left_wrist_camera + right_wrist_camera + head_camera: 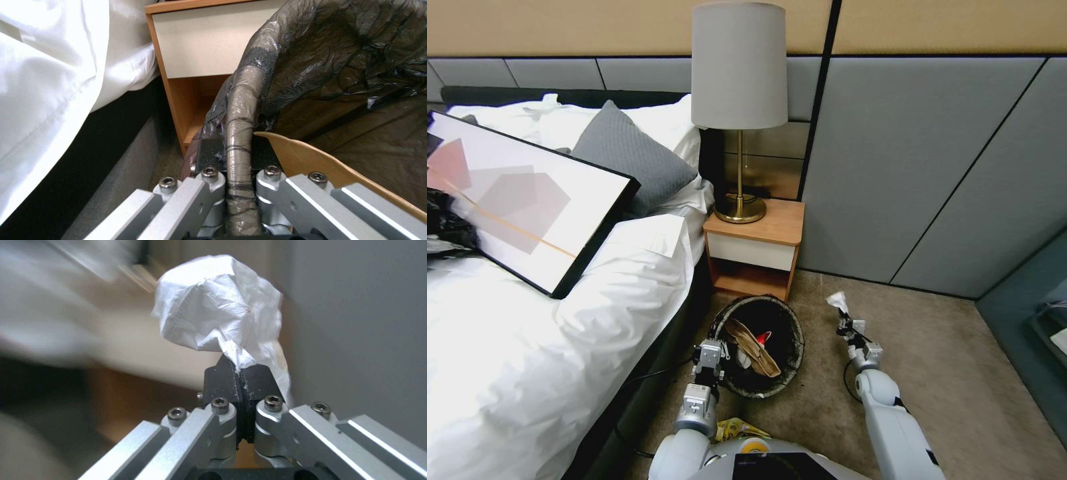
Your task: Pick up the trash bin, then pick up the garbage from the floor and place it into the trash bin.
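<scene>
The trash bin (790, 347), round with a black bag liner, hangs off the carpet between the bed and the nightstand, tilted toward me. My left gripper (712, 352) is shut on its near-left rim (240, 133). Inside lie a brown paper piece (754, 347), a bit of red wrapper (764, 337) and something white. My right gripper (844, 319) is up in the air to the right of the bin, shut on a crumpled white tissue (836, 301) (218, 303). A yellow snack wrapper (734, 427) lies on the floor close to my base.
A wooden nightstand (755, 250) with a brass lamp (739, 110) stands just behind the bin. The bed (527, 333) with a framed picture (520, 200) runs along the left. Grey wall panels close the back and right. Open carpet (960, 373) lies to the right.
</scene>
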